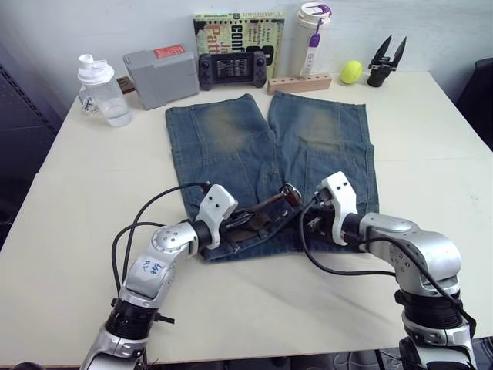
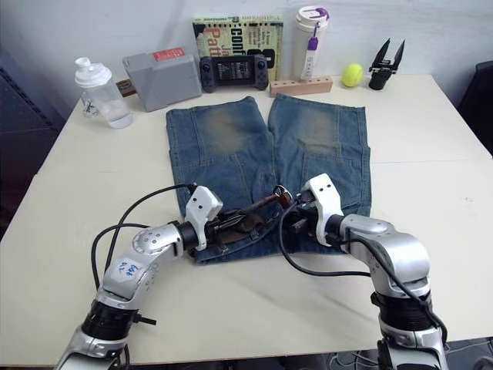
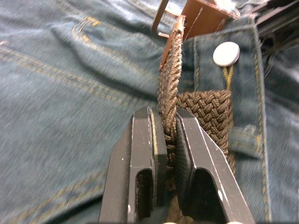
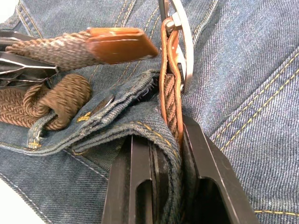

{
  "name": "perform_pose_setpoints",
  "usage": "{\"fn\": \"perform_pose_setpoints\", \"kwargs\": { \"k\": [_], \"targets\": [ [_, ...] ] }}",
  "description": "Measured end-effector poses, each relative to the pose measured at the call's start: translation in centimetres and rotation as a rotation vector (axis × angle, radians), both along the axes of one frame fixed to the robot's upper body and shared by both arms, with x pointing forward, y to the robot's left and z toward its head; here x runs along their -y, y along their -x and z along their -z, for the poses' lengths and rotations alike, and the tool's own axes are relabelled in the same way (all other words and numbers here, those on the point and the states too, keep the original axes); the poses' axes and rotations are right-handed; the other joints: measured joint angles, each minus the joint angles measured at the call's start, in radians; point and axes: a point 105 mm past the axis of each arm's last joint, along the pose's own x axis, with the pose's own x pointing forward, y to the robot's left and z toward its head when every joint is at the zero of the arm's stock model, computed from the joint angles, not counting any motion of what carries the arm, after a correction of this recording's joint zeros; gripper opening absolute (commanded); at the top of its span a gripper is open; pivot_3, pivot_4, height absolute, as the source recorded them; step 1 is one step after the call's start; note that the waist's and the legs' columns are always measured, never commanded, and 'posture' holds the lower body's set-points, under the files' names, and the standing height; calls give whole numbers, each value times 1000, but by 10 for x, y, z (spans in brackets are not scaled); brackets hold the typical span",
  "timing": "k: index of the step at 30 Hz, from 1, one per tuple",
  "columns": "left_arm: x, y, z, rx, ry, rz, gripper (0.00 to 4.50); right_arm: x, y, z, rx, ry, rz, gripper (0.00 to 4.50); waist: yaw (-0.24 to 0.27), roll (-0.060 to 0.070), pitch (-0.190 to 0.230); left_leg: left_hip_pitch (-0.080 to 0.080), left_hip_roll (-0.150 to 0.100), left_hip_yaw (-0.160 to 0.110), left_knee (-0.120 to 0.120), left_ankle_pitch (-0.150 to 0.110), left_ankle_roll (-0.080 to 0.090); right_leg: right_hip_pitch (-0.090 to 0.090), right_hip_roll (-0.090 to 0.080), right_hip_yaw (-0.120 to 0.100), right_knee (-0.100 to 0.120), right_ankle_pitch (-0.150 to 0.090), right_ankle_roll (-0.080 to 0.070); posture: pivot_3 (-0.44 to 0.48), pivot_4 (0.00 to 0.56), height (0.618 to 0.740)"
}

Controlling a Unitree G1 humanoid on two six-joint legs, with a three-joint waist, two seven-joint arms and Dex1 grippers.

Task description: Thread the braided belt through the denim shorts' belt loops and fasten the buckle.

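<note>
- Braided belt (image 3: 204, 110) lies along the waistband of the denim shorts (image 1: 231, 146), near the bench's (image 1: 69, 208) front edge.
- Left claw (image 3: 169, 135) pinches the belt's woven strap.
- Right claw (image 4: 168, 140) clamps the waistband and belt end beside the buckle (image 4: 184, 42).

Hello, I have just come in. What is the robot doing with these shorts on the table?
The robot is putting a braided belt on the denim shorts, which lie flat on the table. The belt already runs through a belt loop at the waistband. The left hand is shut on the belt's woven part, on edge between its fingers. The right hand is shut on the end with the buckle, with a fold of waistband denim also between its fingers. The tan leather tip is not in the buckle, so the belt is not fastened yet.
</note>
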Motion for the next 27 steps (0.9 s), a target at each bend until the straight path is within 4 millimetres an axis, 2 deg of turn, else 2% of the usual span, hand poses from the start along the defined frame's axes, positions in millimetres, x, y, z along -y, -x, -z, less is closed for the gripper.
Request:
{"fn": "perform_pose_setpoints", "kwargs": {
  "k": [17, 27],
  "targets": [
    [7, -4, -12, 42, 12, 17, 30, 0, 1, 1, 2, 34, -23, 42, 0, 0, 0, 0, 0, 0, 0, 0, 0, 0, 0, 0, 0, 0, 0, 0, 150, 722],
    [12, -3, -12, 37, 18, 31, 30, -7, 2, -3, 14, 17, -43, 42, 0, 0, 0, 0, 0, 0, 0, 0, 0, 0, 0, 0, 0, 0, 0, 0, 150, 722]
  ]
}}
